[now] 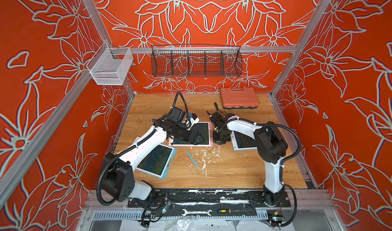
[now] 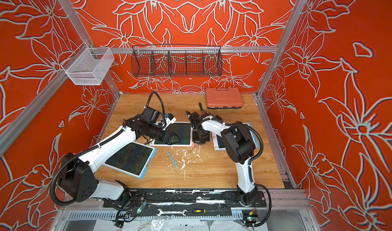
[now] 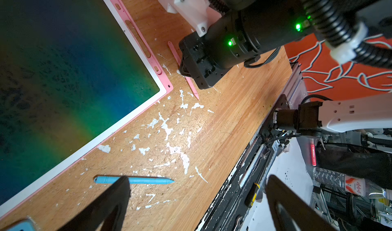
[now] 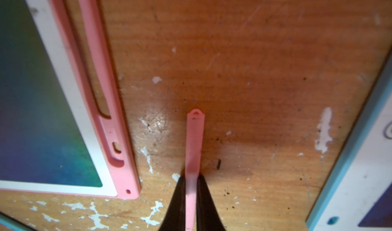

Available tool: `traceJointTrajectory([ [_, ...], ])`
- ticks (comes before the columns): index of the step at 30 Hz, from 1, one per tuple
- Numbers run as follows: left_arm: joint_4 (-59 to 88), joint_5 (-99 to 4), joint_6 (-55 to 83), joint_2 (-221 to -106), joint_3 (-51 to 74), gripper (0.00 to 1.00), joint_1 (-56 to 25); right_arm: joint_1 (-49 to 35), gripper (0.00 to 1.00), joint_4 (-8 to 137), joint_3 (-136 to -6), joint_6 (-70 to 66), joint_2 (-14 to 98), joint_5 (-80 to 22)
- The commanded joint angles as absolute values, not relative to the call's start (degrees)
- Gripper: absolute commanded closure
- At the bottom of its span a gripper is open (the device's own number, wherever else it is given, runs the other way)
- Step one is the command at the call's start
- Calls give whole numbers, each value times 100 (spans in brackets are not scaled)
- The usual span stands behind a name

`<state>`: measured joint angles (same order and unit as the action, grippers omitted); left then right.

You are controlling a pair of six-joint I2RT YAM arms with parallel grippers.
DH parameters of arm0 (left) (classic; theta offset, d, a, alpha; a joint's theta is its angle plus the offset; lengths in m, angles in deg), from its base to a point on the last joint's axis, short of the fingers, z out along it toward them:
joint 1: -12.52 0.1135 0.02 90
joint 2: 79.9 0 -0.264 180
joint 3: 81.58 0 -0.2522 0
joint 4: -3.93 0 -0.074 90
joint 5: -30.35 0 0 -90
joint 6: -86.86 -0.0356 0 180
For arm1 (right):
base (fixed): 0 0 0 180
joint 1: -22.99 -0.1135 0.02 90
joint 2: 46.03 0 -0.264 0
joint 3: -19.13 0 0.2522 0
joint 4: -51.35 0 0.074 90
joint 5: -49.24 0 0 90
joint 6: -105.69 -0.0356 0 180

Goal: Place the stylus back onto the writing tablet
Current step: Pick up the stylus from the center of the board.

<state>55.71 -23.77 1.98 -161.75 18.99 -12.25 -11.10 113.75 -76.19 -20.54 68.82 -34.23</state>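
A pink stylus (image 4: pixel 194 138) lies on the wooden table just right of the pink-framed writing tablet (image 4: pixel 42 113), roughly parallel to its slotted pink edge (image 4: pixel 89 60). My right gripper (image 4: pixel 192 176) is shut on the stylus near its middle. In both top views the stylus tip (image 1: pixel 219 149) pokes out below the right gripper (image 1: pixel 219 141), beside the tablet (image 1: pixel 203 132). My left gripper (image 3: pixel 196 178) hovers open over the tablet's near right corner, holding nothing. A blue stylus (image 3: pixel 135 180) lies loose on the table by one of its fingers.
A blue-framed tablet (image 1: pixel 158 161) lies under the left arm, another (image 1: pixel 241 140) under the right arm. The blue stylus (image 1: pixel 192 158) sits among white paint flakes (image 1: pixel 204 155). An orange tool case (image 1: pixel 239 97) stands at the back right. Wire baskets (image 1: pixel 196 62) hang on the wall.
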Motion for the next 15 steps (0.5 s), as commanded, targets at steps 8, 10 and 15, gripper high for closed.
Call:
traceJointTrajectory([
  [8, 5557, -2358, 115, -16169, 1953, 3, -1261, -1125, 88, 11565, -7804, -2117, 6913, -3449],
  [10, 5565, -2361, 116, -16176, 1945, 3, -1261, -1128, 88, 11561, -7800, -2121, 6929, -3441],
  [15, 5566, -2374, 108, -16168, 1953, 3, -1261, -1124, 88, 11525, -7760, -2123, 6989, -3399],
])
